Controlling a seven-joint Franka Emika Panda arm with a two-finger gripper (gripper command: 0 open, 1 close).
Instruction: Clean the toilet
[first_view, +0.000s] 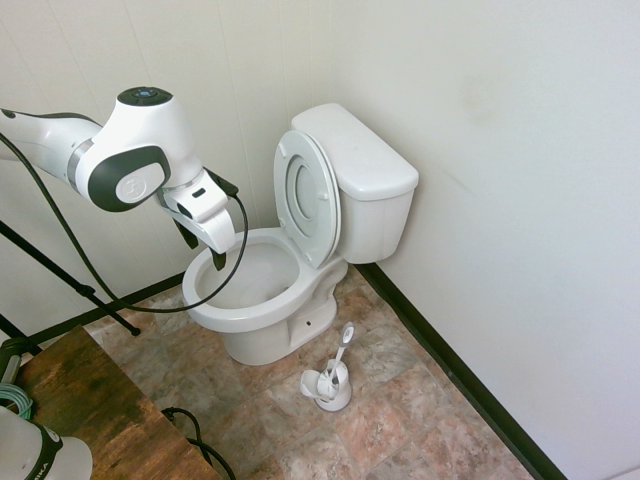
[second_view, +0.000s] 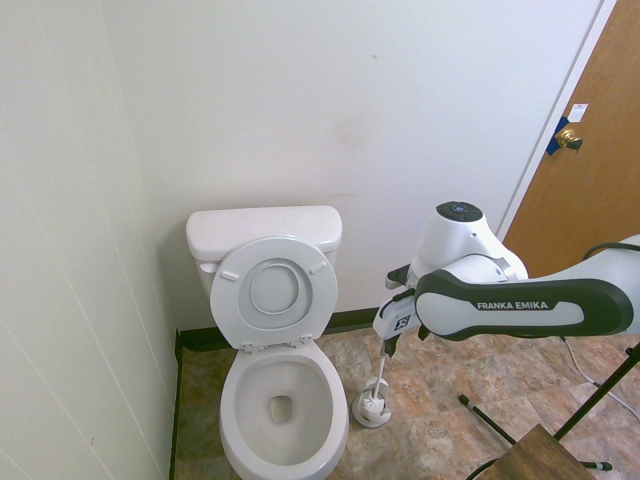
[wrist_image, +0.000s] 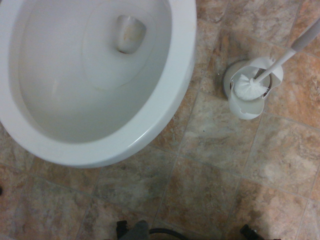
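Observation:
The toilet (first_view: 300, 240) stands in the corner with its lid and seat raised against the tank (second_view: 262, 230). Its bowl (wrist_image: 95, 85) is open, with a little water at the drain. My gripper (first_view: 204, 253) hangs in the air above the bowl's front rim, pointing down. Its fingers are open and nothing is between them. In the second exterior view the gripper (second_view: 386, 343) shows to the right of the bowl, partly behind the arm. A white toilet brush (wrist_image: 248, 86) rests in its small white holder (first_view: 330, 385) on the floor beside the bowl.
Tiled floor (wrist_image: 210, 165) surrounds the toilet. Walls close in behind and beside it, with a black baseboard (first_view: 450, 370). A wooden table (first_view: 95, 400) stands near the arm's base. A brown door (second_view: 590, 150) is at the right.

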